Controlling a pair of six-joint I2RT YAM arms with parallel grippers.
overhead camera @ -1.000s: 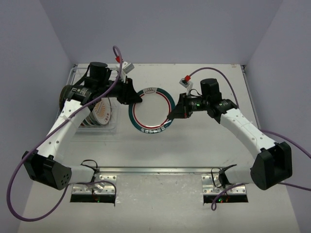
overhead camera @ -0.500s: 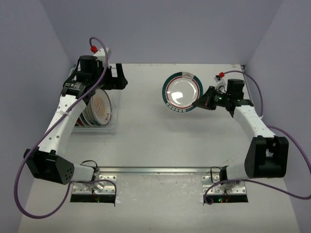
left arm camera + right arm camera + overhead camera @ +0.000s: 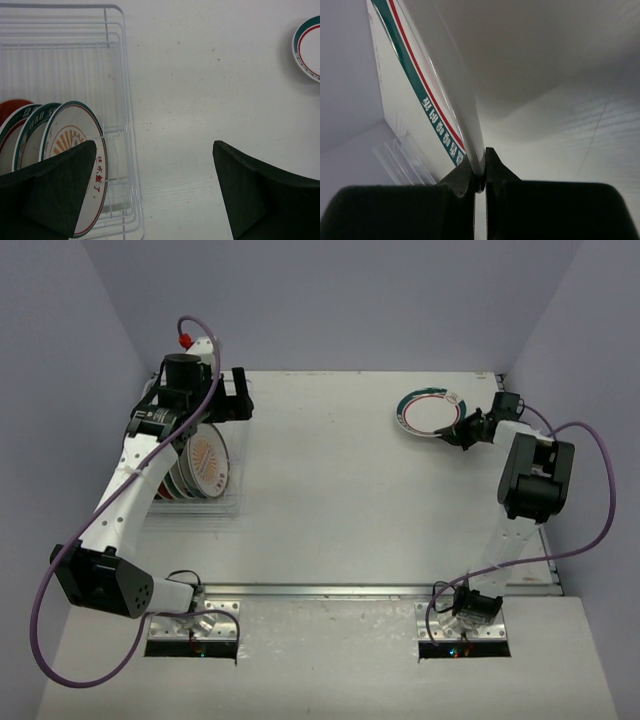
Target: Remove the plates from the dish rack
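Note:
My right gripper [image 3: 462, 427] is shut on the rim of a white plate with a green rim and a red ring [image 3: 428, 412], holding it tilted over the far right of the table. In the right wrist view the jaws [image 3: 481, 171] pinch the plate's edge [image 3: 432, 107]. The same plate shows at the top right of the left wrist view [image 3: 308, 47]. My left gripper [image 3: 232, 405] is open and empty above the far right corner of the dish rack [image 3: 236, 502]. In the left wrist view the rack [image 3: 122, 75] holds the orange sunburst plate [image 3: 75, 145] upright, with two green-rimmed plates and a red one [image 3: 12, 106] behind it.
A metal rail [image 3: 320, 590] with both arm bases runs along the near edge. Purple cables loop from each arm. Grey walls close in the table at the left, back and right. The right arm's body [image 3: 535, 475] stands by the right edge.
The right gripper carried the green-and-red plate from the table's middle to the far right. The left gripper came off that plate and drew back over the rack.

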